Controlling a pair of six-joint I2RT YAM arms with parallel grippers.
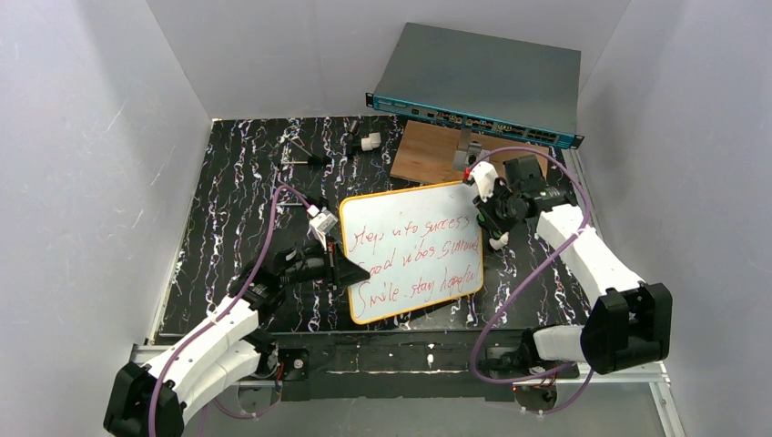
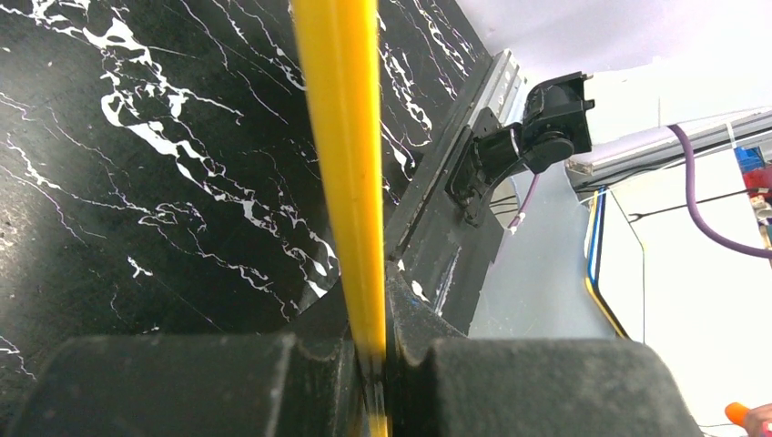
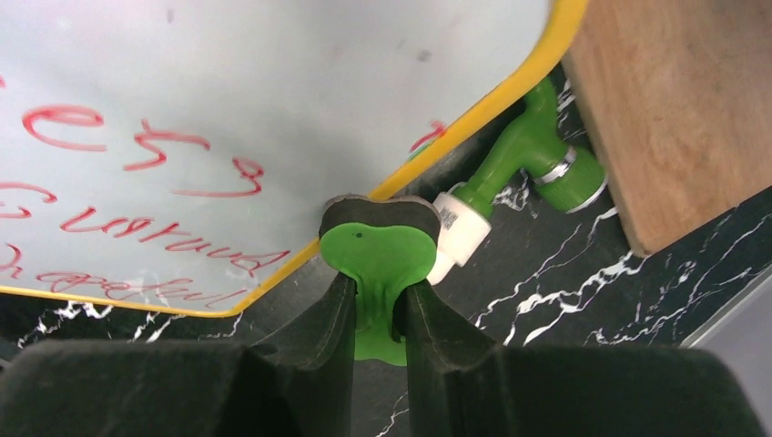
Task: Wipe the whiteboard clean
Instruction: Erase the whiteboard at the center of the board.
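Note:
The whiteboard (image 1: 410, 246) lies mid-table, framed in orange-yellow and covered with lines of red handwriting (image 3: 155, 150). My left gripper (image 1: 339, 267) is shut on the frame at its left edge; in the left wrist view the yellow frame (image 2: 341, 137) runs edge-on between the jaws of the left gripper (image 2: 373, 364). My right gripper (image 1: 489, 211) is at the board's right edge near the far corner. In the right wrist view the right gripper (image 3: 378, 314) is shut on a green eraser (image 3: 378, 250), whose dark pad meets the frame.
A green pipe-like fitting with a white end lies beside the eraser, against a brown wooden board (image 1: 428, 150). A grey network switch (image 1: 482, 82) leans at the back. Small parts (image 1: 369, 143) lie at the back left. White walls enclose the black marbled table (image 1: 237, 209).

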